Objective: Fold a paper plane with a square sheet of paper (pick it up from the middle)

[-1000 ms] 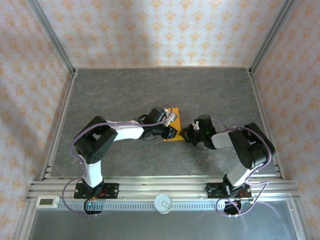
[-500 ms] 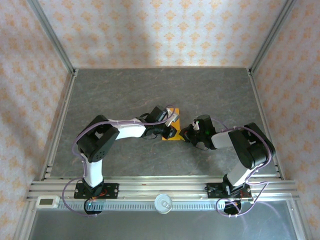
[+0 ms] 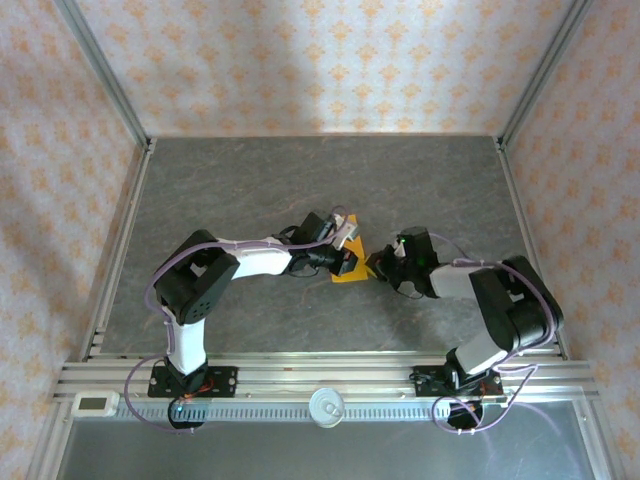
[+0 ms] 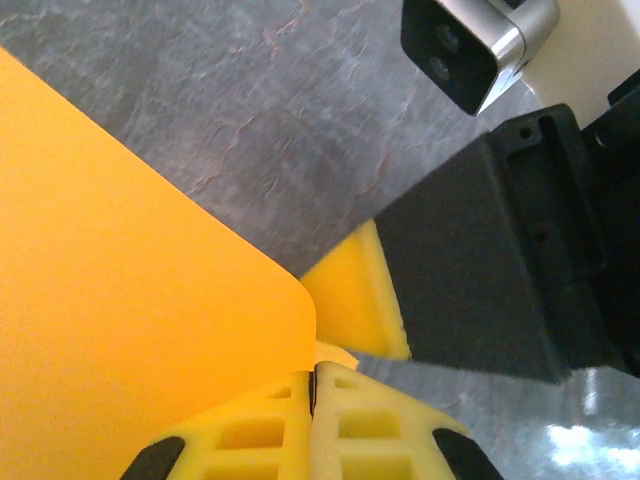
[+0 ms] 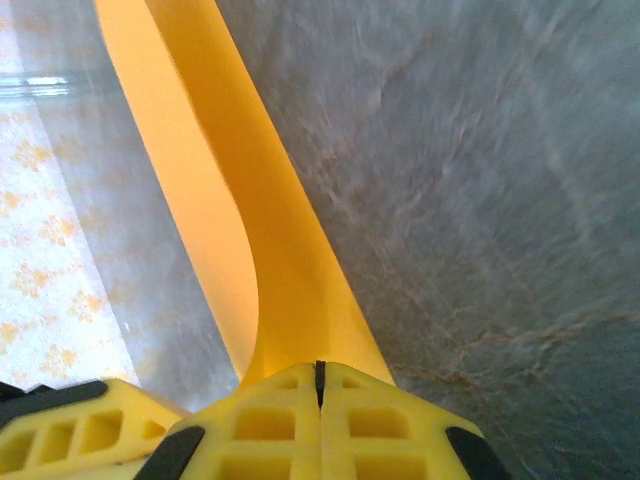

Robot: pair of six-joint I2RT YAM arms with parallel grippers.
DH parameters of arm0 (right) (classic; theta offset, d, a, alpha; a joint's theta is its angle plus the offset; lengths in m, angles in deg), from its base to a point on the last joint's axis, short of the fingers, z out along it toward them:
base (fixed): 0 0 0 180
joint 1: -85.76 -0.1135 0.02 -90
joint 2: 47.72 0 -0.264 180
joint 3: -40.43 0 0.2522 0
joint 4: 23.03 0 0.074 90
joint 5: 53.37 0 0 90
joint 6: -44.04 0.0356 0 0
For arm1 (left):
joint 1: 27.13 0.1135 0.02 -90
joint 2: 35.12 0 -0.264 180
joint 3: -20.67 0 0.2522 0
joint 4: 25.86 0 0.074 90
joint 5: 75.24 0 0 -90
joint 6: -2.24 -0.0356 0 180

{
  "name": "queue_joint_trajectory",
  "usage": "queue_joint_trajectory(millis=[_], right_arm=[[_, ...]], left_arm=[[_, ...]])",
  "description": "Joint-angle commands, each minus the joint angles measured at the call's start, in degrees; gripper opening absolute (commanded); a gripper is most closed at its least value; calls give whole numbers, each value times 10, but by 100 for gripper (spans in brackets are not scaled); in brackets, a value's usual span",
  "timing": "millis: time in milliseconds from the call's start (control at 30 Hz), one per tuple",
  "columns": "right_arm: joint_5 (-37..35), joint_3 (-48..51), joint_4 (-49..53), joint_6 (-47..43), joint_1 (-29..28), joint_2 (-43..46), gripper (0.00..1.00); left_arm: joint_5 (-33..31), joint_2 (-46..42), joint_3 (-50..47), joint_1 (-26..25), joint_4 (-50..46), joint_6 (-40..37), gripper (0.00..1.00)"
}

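Near the middle of the tabletop (image 3: 250, 180), the left gripper (image 4: 313, 385) reaches in from the left. Its arm lies low and stretched out, and its yellow pads are pressed together on one edge of the square sheet of paper (image 5: 250, 200). The sheet bows up off the surface by the two grippers, probably so that both can bring it over into a first crease. To its right, the right gripper (image 5: 320, 375) is pinched tight on the same side of the sheet, its forearm angled inward and its elbow bent back toward the near right corner.
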Motion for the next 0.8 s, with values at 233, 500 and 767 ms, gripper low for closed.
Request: queue_joint_trajectory(millis=[233, 500, 767], right_arm=[[26, 16, -16, 8, 13, 22, 4], [29, -6, -22, 15, -7, -17, 3], [-34, -13, 58, -24, -14, -47, 1]], left_arm=[[15, -3, -20, 2, 87, 94, 0], [13, -8, -21, 2, 85, 94, 0], [-3, -12, -23, 3, 69, 82, 0]])
